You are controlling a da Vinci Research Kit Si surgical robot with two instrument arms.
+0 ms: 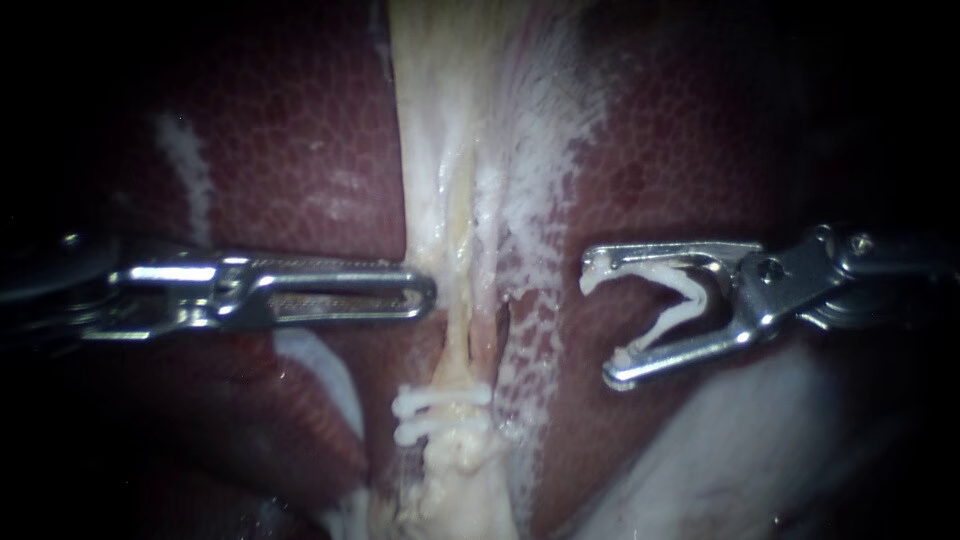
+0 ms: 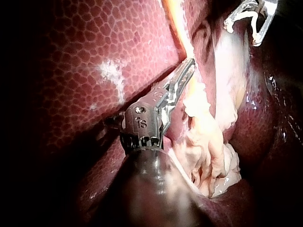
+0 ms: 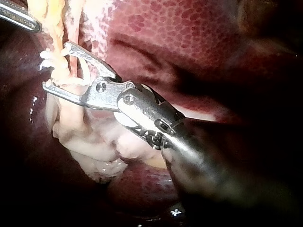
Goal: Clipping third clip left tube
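The right instrument (image 3: 56,65) holds a spread clip (image 3: 85,70) just before the pale tube (image 3: 57,19).

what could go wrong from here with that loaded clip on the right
The open clip in the right instrument sits apart from the yellowish tube, with pale webbing between; closing early could catch webbing instead of the tube.
The left instrument lies with its tip against that tube at the same level, so the clip could strike it.
Drifting lower would crowd the two clips already on the tube.

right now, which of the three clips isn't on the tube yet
The open clip loaded in the right instrument, clear of the tube; the other two clips are closed across it.
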